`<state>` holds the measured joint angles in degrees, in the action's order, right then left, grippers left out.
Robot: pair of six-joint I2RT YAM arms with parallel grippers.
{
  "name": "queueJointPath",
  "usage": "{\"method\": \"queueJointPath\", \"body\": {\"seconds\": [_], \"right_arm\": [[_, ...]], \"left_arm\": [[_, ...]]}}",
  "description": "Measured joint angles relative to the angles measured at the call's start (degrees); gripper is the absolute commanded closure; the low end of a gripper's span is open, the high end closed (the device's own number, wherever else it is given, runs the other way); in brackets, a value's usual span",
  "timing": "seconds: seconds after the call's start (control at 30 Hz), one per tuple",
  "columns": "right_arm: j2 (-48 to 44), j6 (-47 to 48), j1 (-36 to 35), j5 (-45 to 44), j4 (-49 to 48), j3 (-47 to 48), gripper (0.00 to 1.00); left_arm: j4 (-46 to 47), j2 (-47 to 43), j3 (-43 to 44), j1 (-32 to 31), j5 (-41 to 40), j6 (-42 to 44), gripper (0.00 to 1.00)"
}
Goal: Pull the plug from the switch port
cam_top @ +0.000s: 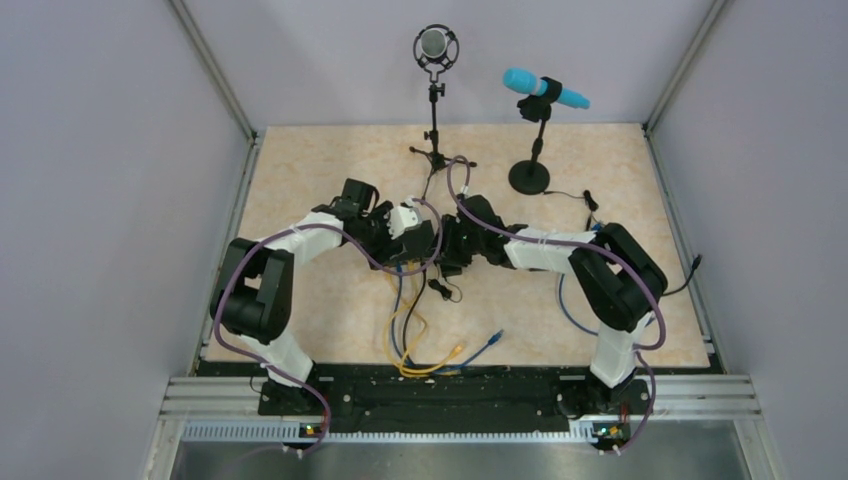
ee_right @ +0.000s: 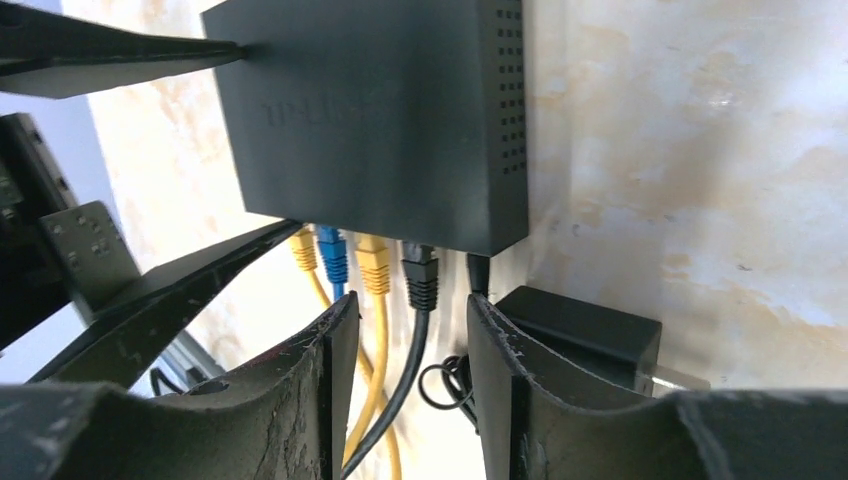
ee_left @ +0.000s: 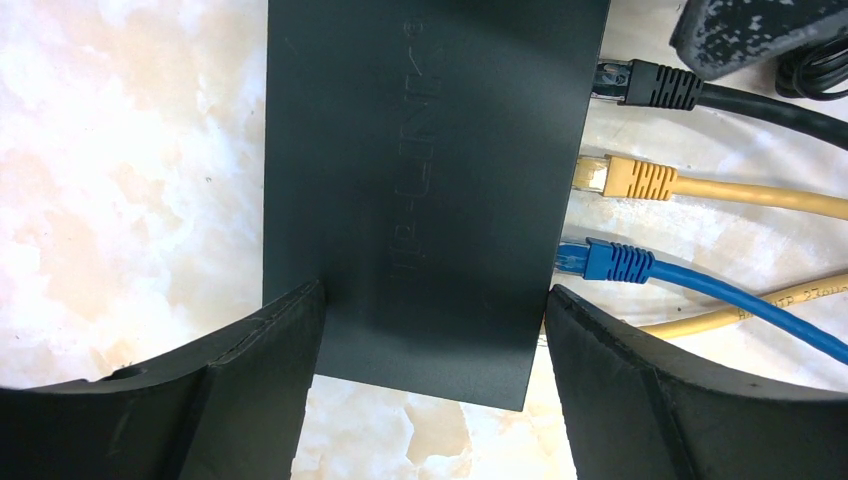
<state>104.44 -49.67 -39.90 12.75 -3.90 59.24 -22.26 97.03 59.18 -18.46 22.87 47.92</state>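
Matte flat switch (ee_left: pixel 430 180), ribbed black plug (ee_right: pixel 421 272), scuffed right end effector (ee_right: pixel 410 305) astride

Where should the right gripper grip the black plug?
Grip the black plug on its ribbed boot, just outside the switch. Come straight in along its black cable: it juts squarely from the edge, and a yellow plug sits close beside it.

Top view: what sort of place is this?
Probably a robotics test cell: plain walls box in one table, a left arm and right arm are bolted at its edge, and a cabled network switch.
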Motion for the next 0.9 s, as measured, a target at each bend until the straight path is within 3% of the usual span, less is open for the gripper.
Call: {"method": "queueJointPath", "body": {"seconds": [0.23, 0.5, 0.9], "right_arm": [[1.2, 1.0, 0.0, -4.1, 4.0, 0.0, 0.60], [-3.2, 3.2, 0.8, -11.2, 7.0, -4.0, 0.55], [0.5, 3.1, 1.5, 0.5, -1.3, -3.9, 0.56]], "left_arm": [[-0.1, 0.0, 0.0, 0.0, -0.2, 0.0, 0.17], [-0.5, 0.0, 0.2, -0.1, -0.7, 0.0, 0.17], [-1.1, 0.0, 0.4, -0.1, -1.1, 0.3, 0.18]]}}
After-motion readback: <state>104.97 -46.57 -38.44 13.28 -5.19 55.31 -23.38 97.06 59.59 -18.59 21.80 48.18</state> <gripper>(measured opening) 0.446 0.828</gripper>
